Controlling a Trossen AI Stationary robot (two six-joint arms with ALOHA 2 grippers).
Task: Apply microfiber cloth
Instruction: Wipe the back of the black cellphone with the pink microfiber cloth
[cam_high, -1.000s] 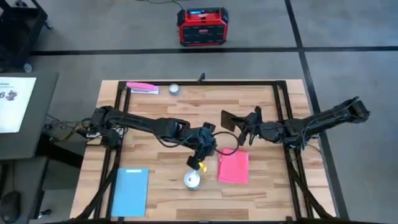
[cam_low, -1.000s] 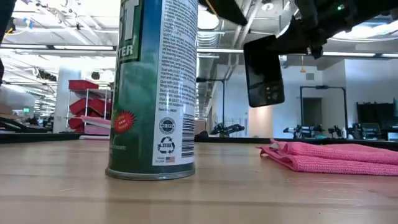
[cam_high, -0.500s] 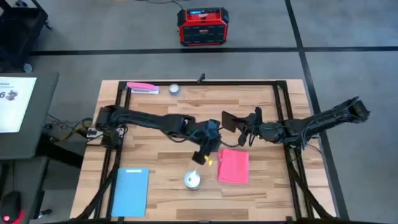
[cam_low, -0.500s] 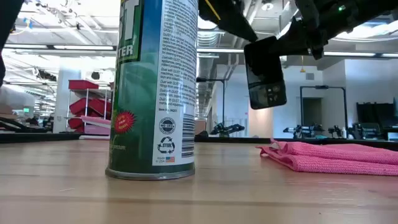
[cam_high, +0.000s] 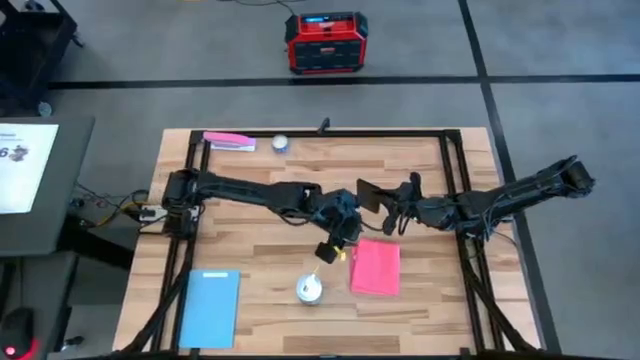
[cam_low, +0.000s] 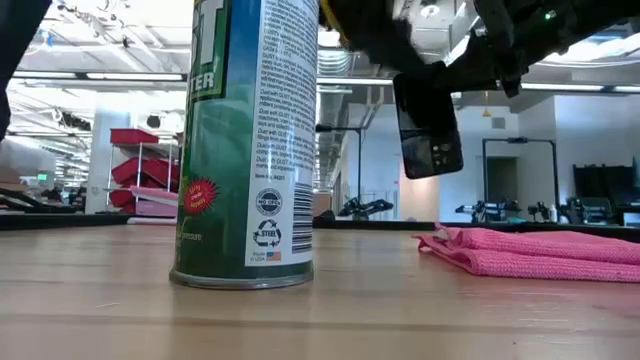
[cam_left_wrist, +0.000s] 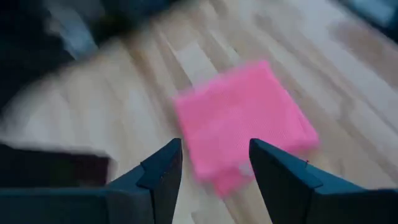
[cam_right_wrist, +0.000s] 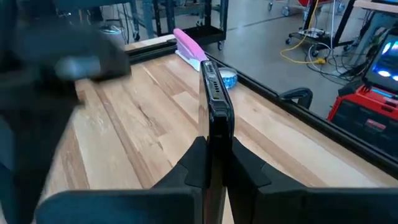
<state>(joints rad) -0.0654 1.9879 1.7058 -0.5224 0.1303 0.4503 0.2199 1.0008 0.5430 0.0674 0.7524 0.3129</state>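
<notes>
The microfiber cloth (cam_high: 376, 267) is a pink folded rectangle lying flat on the wooden table, right of centre; it also shows in the low view (cam_low: 530, 250) and the left wrist view (cam_left_wrist: 242, 124). My left gripper (cam_high: 335, 245) hovers open just left of the cloth's far left corner, and its fingers (cam_left_wrist: 158, 174) touch nothing. My right gripper (cam_high: 400, 208) is shut on a black phone (cam_high: 372, 193), held in the air beyond the cloth's far edge (cam_low: 428, 125). My right gripper pinches the phone between its two fingers, one on each flat face, at the phone's near end (cam_right_wrist: 214, 146). The fingers come roughly level from the table's right side. The phone stands on edge, lifted clear of the table.
A green spray can (cam_high: 309, 289) stands upright near the front, left of the cloth (cam_low: 245, 140). A light-blue rectangle (cam_high: 209, 305) lies at the front left. A pink strip (cam_high: 228, 141) and a small roll (cam_high: 280, 143) sit at the far edge. A black frame (cam_high: 455, 190) borders the table.
My left gripper has moved from above the spray can toward the table's right and far side, ending next to the pink cloth. The can, the cloth and the held phone have stayed in place.
</notes>
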